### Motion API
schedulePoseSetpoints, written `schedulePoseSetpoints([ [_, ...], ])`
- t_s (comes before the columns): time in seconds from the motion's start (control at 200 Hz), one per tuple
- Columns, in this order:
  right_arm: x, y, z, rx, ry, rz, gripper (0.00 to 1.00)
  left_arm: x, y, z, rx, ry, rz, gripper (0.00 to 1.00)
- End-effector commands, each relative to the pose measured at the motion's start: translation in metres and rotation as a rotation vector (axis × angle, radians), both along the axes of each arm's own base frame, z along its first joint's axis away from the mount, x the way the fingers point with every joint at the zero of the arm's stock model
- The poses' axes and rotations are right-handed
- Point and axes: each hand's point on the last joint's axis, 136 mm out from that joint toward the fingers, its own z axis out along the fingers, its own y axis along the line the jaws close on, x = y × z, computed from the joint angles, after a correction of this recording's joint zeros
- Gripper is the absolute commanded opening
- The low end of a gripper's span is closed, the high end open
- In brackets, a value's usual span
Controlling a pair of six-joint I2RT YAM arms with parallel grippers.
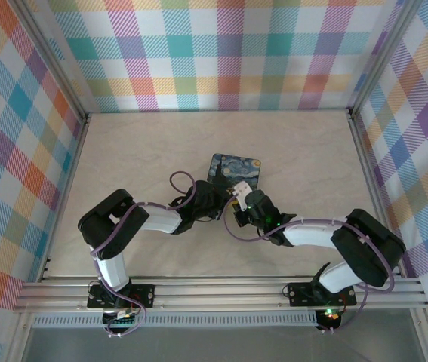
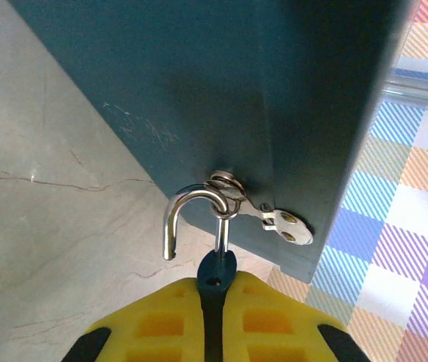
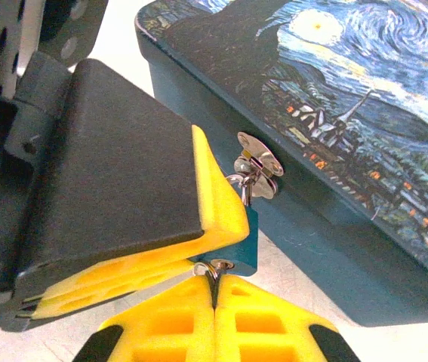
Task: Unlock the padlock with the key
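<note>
The padlock (image 2: 217,273) is a small blue body pinched between the yellow pads of my left gripper (image 2: 215,290), which is shut on it. Its silver shackle (image 2: 191,207) hooks through the ring of the box's hasp (image 2: 285,225), and one leg of it hangs free of the body. In the right wrist view the padlock (image 3: 247,241) shows its underside, where the pale key (image 3: 217,269) sits in the keyhole. My right gripper (image 3: 215,280) is shut on the key. Both grippers (image 1: 229,204) meet at the box's near side.
The starry-night printed box (image 1: 236,169) lies mid-table, and its teal side wall (image 2: 221,83) stands right behind the padlock. My left gripper's black finger (image 3: 123,173) crowds the right wrist view. Pale marble tabletop (image 1: 146,143) lies around, with plaid walls on three sides.
</note>
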Motion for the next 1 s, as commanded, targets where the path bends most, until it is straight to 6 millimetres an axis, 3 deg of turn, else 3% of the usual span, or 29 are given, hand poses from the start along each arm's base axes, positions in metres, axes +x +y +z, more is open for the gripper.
schedulePoseSetpoints([
  [0.0, -0.011, 0.019, 0.002, 0.172, 0.070, 0.023, 0.00, -0.008, -0.014, 0.024, -0.057, -0.061, -0.075, 0.03],
  [0.1, -0.016, 0.015, -0.007, 0.204, 0.119, -0.007, 0.00, -0.012, -0.009, 0.019, -0.009, -0.067, -0.089, 0.30],
  [0.205, -0.022, 0.013, -0.016, 0.233, 0.159, -0.021, 0.00, -0.016, 0.000, 0.019, 0.049, -0.083, -0.100, 0.43],
  [0.365, -0.024, 0.011, -0.016, 0.319, 0.199, -0.066, 0.00, -0.018, 0.023, 0.033, 0.174, -0.130, -0.122, 0.56],
  [0.495, -0.028, 0.013, -0.019, 0.402, 0.256, -0.091, 0.00, -0.019, 0.045, 0.050, 0.276, -0.170, -0.149, 0.57],
  [0.735, -0.037, 0.013, -0.029, 0.495, 0.378, -0.144, 0.00, -0.007, 0.116, 0.073, 0.470, -0.202, -0.133, 0.75],
  [0.835, -0.038, 0.010, -0.034, 0.506, 0.411, -0.174, 0.17, 0.007, 0.133, 0.084, 0.472, -0.236, -0.141, 0.87],
  [0.995, -0.039, 0.000, -0.030, 0.499, 0.406, -0.193, 0.35, 0.031, 0.137, 0.098, 0.445, -0.281, -0.198, 0.91],
])
